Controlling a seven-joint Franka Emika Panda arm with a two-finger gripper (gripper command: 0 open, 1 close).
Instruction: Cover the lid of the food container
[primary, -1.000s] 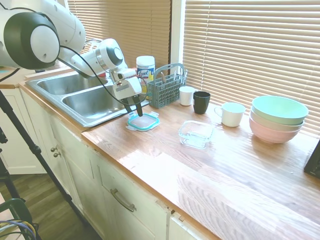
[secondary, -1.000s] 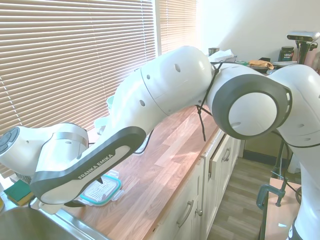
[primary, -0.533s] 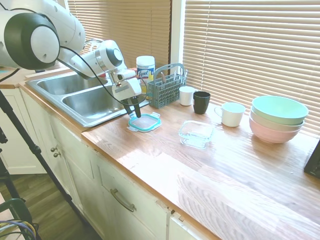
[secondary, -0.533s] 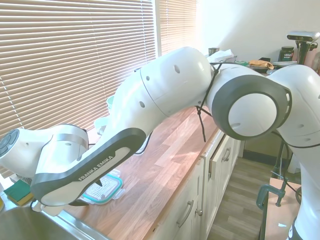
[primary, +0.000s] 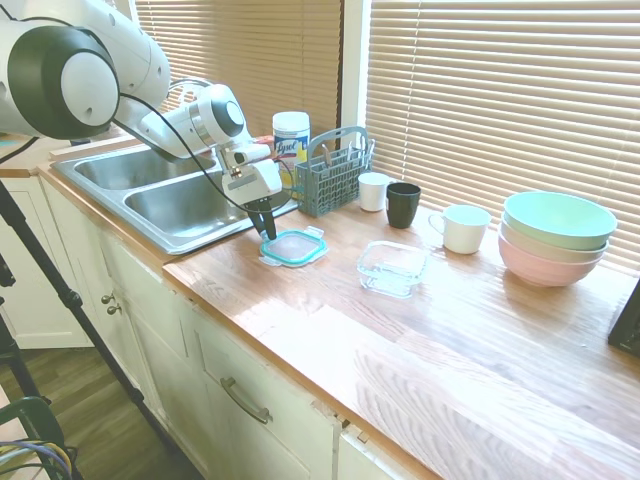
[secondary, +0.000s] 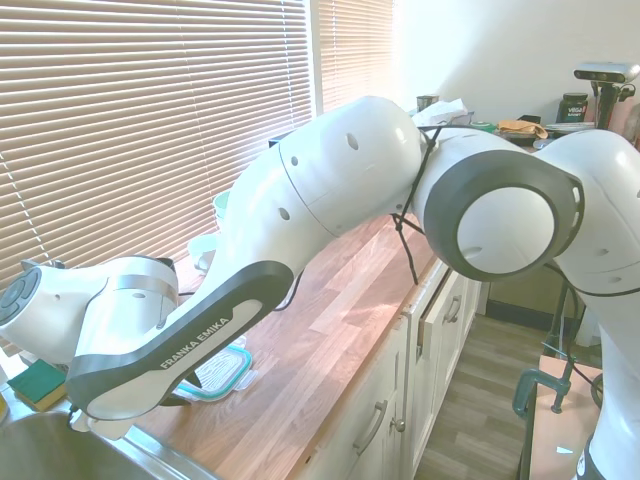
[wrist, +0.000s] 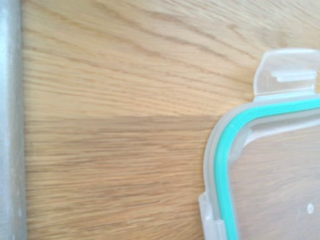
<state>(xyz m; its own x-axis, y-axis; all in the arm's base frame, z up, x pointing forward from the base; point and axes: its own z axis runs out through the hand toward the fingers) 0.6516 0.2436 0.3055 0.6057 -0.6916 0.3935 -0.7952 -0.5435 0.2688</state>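
Jaws half open at lid's edge over wooden counter (primary: 420, 330) beside sink (primary: 170, 195).

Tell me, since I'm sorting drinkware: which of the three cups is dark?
The black cup, the middle one, between the small white cup by the cutlery basket and the white handled mug.

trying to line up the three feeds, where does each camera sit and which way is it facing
First exterior view: out in the room in front of the counter, looking along it toward the blinds; the arm reaches in from the picture's left, gripper at the lid, food container beyond.
Second exterior view: near the sink end, looking down the counter the opposite way; the big arm links fill it, the lid peeking out below.
Wrist view: looks straight down on wood and a lid corner; no robot parts show.
All three share the lid.
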